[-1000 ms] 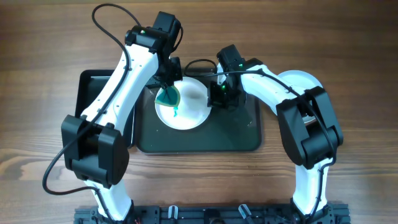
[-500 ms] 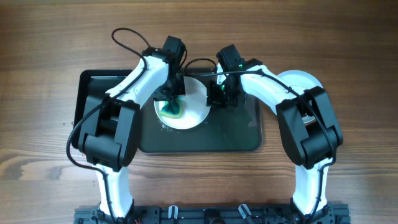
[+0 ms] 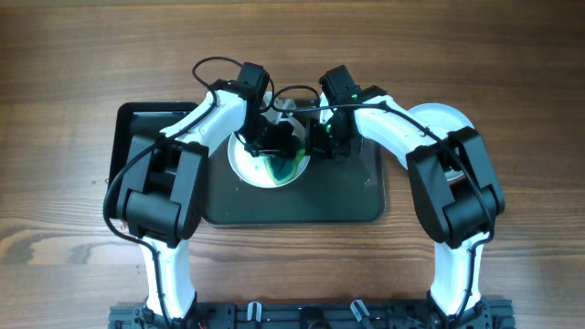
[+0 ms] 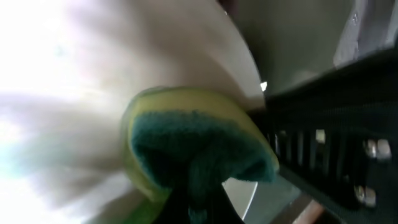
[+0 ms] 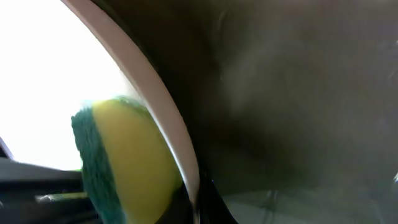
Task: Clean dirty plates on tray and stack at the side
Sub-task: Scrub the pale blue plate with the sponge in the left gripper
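Observation:
A white plate (image 3: 259, 157) lies on the dark tray (image 3: 292, 201), with a teal-green smear (image 3: 277, 168) just left of its middle. My left gripper (image 3: 274, 144) is shut on a yellow-and-green sponge (image 4: 193, 146) and presses it on the plate (image 4: 93, 74) near the right rim. The left wrist view shows its fingers (image 4: 199, 211) clamped on the sponge. My right gripper (image 3: 320, 142) is shut on the plate's right rim (image 5: 158, 112); its fingers (image 5: 199, 205) pinch the edge, with the sponge (image 5: 124, 162) just beyond. A pale blue plate is out of view.
Another white plate (image 3: 443, 119) sits on the wooden table to the right of the tray, partly under my right arm. A narrow black tray (image 3: 128, 137) lies at the tray's left, mostly hidden by my left arm.
My left gripper has swept the sponge from the plate's left side across to its right side, close to the right gripper. The green smear has stayed in place. The right gripper has stayed put.

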Controlling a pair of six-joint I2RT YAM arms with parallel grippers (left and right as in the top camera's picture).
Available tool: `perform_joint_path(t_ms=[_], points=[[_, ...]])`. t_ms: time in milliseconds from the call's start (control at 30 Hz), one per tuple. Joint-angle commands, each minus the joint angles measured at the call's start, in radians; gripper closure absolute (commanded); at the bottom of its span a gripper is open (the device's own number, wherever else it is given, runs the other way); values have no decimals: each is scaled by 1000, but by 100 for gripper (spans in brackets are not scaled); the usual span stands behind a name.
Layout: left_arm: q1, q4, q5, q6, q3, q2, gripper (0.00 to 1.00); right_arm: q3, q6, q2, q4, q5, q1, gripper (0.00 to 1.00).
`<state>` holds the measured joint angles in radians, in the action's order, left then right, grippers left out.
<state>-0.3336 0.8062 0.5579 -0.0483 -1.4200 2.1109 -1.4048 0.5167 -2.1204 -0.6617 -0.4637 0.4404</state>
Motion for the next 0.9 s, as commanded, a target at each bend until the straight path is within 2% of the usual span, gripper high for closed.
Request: perform_joint_path(t_ms=[0,67,167,300,333,433,567,633,733,867], points=[[21,-23,-378,-285,-30,19,96,33,6,-17,-1,17,8,96],[31,34,-617,-421,-66,19,96,33,6,-17,-2,17,8,96],[29,154,-846,-533,-100,19,96,33,6,-17,-2,17,8,96],[23,254,-883,-540,-100,19,96,33,7,-17,0,17,8,96],[19,268,-869,-531,-100,19,96,33,7,-17,0,17,8,96],[4,256,-679,-359,-100,19,96,33,7,-17,-1,17,8,96],[-16,193,-274,-64,-100,19,96,33,7,-17,-1,17,8,96],[-22,159,-117,12,-100,19,96,33,6,-17,-1,17,8,96],[-23,86,-6,18,-100,19,96,33,7,-17,-1,17,8,96],[-21,13,-13,14,-100,19,96,33,6,-17,-1,17,8,96]])
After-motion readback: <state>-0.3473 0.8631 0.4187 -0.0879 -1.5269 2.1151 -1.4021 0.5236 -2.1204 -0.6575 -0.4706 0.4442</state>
